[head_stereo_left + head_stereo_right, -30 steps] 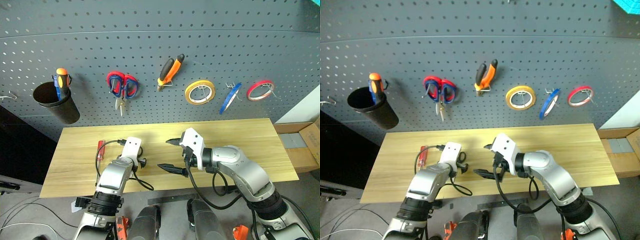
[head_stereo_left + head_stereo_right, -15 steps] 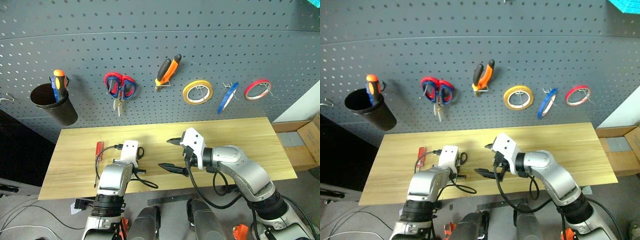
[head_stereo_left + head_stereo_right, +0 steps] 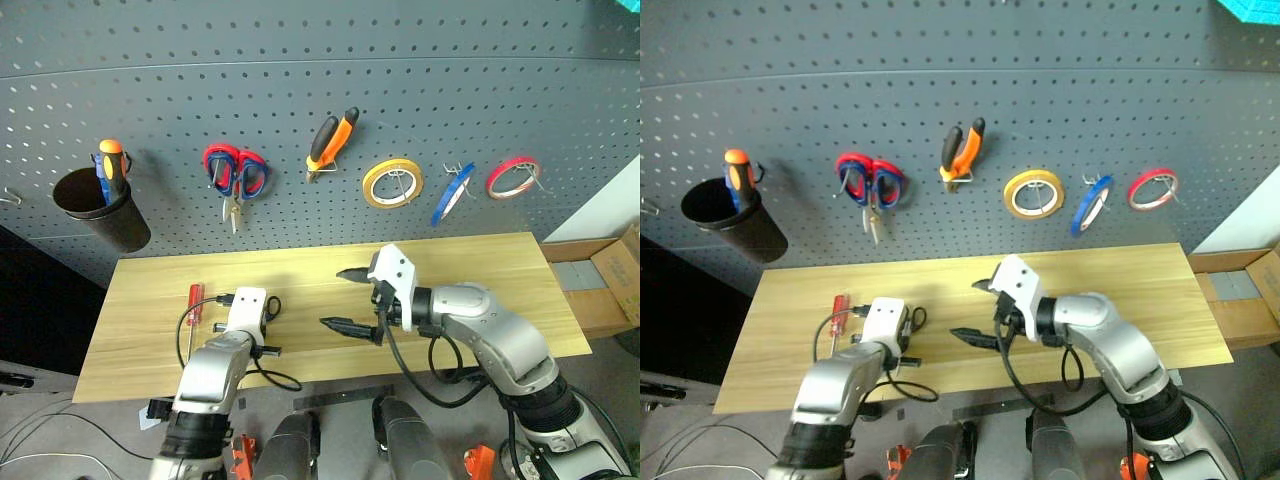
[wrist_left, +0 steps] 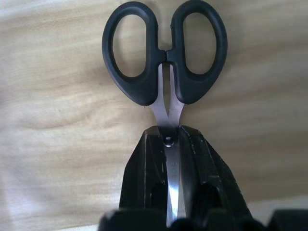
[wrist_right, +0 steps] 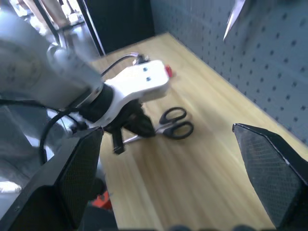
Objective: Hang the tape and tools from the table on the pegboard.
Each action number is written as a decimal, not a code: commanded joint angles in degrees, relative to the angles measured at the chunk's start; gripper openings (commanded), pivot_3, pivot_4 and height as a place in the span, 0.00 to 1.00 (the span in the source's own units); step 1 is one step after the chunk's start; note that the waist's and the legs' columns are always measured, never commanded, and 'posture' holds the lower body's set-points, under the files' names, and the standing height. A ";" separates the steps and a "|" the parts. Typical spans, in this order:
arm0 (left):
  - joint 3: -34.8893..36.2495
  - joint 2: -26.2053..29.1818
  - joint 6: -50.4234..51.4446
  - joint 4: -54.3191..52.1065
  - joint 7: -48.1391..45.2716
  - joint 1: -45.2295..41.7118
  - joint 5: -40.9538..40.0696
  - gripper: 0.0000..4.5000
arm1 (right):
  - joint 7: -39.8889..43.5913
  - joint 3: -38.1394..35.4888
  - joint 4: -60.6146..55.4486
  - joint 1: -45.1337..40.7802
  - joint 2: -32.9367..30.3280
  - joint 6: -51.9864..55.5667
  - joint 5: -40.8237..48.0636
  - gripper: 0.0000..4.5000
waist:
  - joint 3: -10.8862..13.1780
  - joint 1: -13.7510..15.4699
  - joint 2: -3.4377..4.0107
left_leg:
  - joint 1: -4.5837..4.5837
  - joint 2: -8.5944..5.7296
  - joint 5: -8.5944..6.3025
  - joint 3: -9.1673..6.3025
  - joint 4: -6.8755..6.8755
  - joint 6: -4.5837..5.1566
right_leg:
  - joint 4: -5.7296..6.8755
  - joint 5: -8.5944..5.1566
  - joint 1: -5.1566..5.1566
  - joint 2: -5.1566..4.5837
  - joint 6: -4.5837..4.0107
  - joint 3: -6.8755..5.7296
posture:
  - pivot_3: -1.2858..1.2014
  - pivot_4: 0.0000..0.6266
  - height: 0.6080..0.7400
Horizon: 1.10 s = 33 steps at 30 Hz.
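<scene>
**One cup, two occupants**

One black cup (image 3: pixel 93 207) on the pegboard (image 3: pixel 320 120) holds an orange-topped screwdriver (image 3: pixel 109 166) and a blue tool. Left gripper (image 4: pixel 169 144) pinches the black-handled scissors (image 4: pixel 164 62) by the blades over the table (image 3: pixel 480 275); right gripper (image 3: pixel 345 298) is spread, empty. Red-handled screwdriver (image 3: pixel 193 303) lies nearby.

— Where's free room?
— The right half of the tabletop (image 3: pixel 500 265) is bare plank, and so is the pegboard (image 3: pixel 300 40) above the hung items.
— What's in the way?
— The right pincer (image 3: pixel 345 298), jaws wide, hangs mid-tabletop; a red screwdriver (image 3: pixel 193 303) lies left.
</scene>
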 commanded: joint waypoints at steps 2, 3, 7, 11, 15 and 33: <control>1.46 2.53 -13.21 -8.36 -5.23 4.96 -1.65 0.02 | 3.90 -2.83 -1.56 -0.04 -1.68 -1.40 4.04 1.00 | -0.01 0.41 0.00 | -0.01 0.00 -0.03 0.00 0.00 0.03 | -0.06 -0.01 0.02 -0.02 -0.02 -0.02 | 0.49 0.41 1.00; 2.12 2.76 -16.82 -9.44 -6.08 6.29 -2.01 0.02 | 4.72 -2.76 -0.95 0.02 -2.34 -2.08 3.87 1.00 | -0.01 0.55 0.00 | -0.03 -0.01 -0.03 0.00 0.00 0.03 | -0.09 -0.01 0.02 -0.02 -0.02 -0.03 | 0.50 0.40 1.00; 5.45 1.31 -36.24 -14.89 -10.19 11.54 -5.00 0.02 | 6.85 -3.44 1.20 -1.73 -2.56 -4.26 4.73 1.00 | -0.04 1.41 0.00 | -0.08 -0.02 -0.02 -0.02 -0.01 0.01 | -0.15 -0.02 0.01 -0.06 -0.05 -0.06 | 0.50 0.36 1.00; 6.66 -0.16 -47.32 -12.98 -10.10 13.40 -4.57 0.02 | 7.33 -5.10 3.06 -4.39 -0.42 -6.28 6.35 1.00 | -0.10 1.56 0.03 | -0.07 -0.01 -0.03 0.02 -0.01 0.03 | -0.15 -0.02 0.03 -0.08 -0.05 -0.08 | 0.51 0.34 1.00; 7.73 -0.50 -53.90 -12.49 -8.36 11.79 -2.67 0.02 | 6.20 -5.78 4.04 -8.74 0.62 -7.78 5.48 1.00 | -0.13 1.74 -0.01 | -0.11 -0.04 -0.03 0.01 0.02 0.03 | -0.14 -0.01 0.01 -0.08 -0.05 -0.10 | 0.51 0.33 1.00; 8.87 -0.15 -63.67 -9.57 -5.40 7.42 -0.36 0.02 | 8.38 -3.89 11.23 -13.53 2.54 -14.19 3.00 1.00 | -0.39 2.29 -0.16 | -0.07 -0.07 0.09 0.02 0.05 -0.14 | -0.02 -0.01 0.00 -0.06 -0.05 -0.28 | 0.53 0.29 1.00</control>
